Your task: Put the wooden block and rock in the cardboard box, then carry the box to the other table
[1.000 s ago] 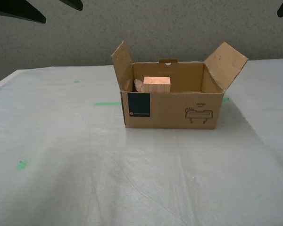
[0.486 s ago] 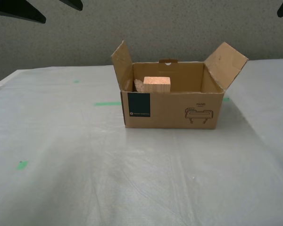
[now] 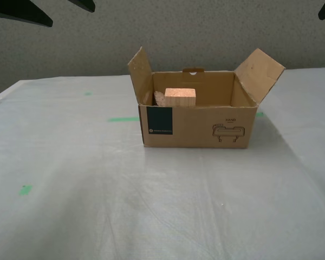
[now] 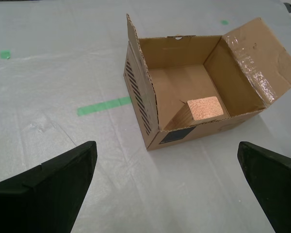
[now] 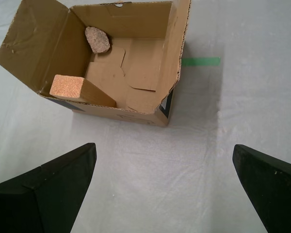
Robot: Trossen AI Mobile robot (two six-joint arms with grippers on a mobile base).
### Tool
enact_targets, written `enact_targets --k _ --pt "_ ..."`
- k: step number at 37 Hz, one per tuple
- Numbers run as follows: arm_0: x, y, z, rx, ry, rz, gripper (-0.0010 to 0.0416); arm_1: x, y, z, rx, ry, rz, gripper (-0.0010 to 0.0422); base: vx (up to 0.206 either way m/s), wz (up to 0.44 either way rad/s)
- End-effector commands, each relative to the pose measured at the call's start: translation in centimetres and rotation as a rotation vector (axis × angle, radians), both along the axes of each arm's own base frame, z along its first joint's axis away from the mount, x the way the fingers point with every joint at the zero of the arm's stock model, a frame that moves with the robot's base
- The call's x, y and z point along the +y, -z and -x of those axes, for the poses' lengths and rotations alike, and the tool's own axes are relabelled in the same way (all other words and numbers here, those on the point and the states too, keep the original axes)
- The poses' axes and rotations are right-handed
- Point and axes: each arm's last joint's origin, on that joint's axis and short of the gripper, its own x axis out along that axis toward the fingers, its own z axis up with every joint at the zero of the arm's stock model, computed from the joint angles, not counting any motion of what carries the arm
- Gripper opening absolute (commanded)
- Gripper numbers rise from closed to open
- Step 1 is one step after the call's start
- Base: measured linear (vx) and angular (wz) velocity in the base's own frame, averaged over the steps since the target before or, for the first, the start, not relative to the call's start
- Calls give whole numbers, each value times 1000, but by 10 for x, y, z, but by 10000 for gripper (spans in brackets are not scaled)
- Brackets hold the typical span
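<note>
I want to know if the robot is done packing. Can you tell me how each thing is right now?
cardboard box: flaps open, standing on the white-sheeted table.
wooden block: inside the box, leaning tilted.
rock: inside the box, in a corner.
my first gripper: open, empty.
my second gripper: open, empty.

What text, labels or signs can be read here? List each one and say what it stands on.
Nothing here reads clearly.
White line on the dark teal label of the cardboard box: too small to read.
Small dark word above the line drawing on the box front: blurred, unreadable.
Black bars on the box's side wall: stripes, no letters.
</note>
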Motion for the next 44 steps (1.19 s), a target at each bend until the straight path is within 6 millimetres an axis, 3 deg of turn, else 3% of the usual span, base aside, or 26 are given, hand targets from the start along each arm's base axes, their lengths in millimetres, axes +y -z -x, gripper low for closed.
enact_targets --k 1,44 --pt "0 0 0 0 5 1 394 0 -1 0 -2 -3 3 398 0 0" --pt "0 0 0 0 5 1 394 0 -1 0 -2 -3 3 398 0 0"
